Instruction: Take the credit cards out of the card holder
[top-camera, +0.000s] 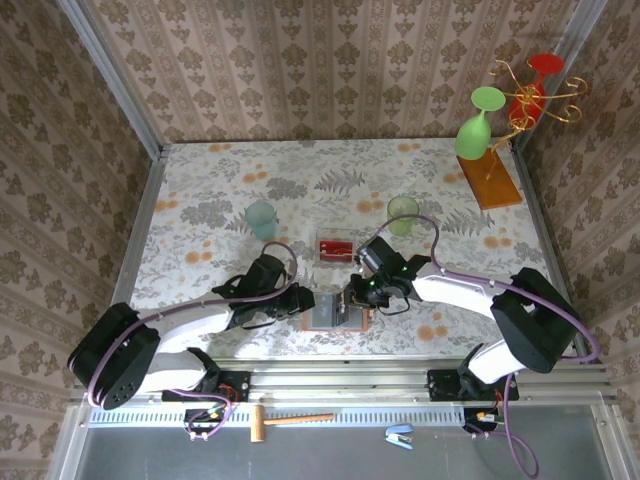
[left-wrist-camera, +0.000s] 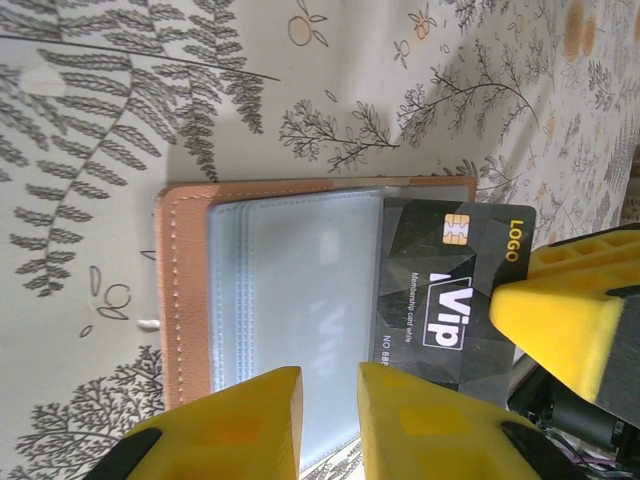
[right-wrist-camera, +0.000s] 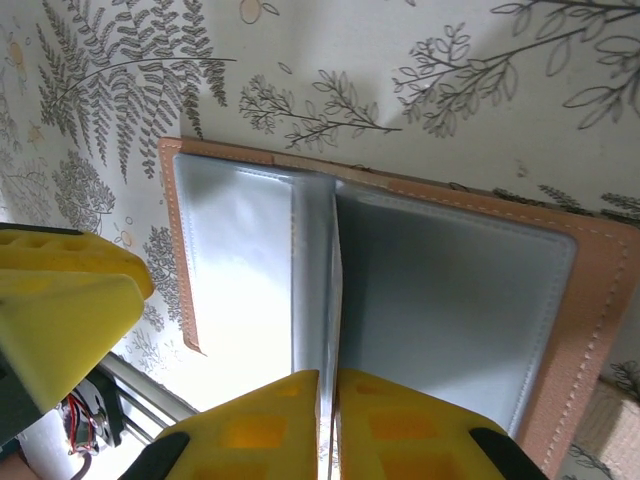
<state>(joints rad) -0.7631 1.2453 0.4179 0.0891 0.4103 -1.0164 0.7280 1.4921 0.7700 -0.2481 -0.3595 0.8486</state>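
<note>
The card holder (top-camera: 328, 318) lay open, pockets up, at the middle of the table's (top-camera: 200, 200) near edge, between the two grippers. A black card (left-wrist-camera: 450, 280) projected part-way out of its clear sleeve. The right gripper (right-wrist-camera: 328, 400) was closed to a sliver around a thin sheet seen edge-on. In the left wrist view one of its fingers (left-wrist-camera: 570, 320) sat on the card's exposed end, but the card was not yet held. The left gripper (left-wrist-camera: 330, 420) hovered over the grey-blue pocket, jaws slightly apart, nothing visible between them.
</note>
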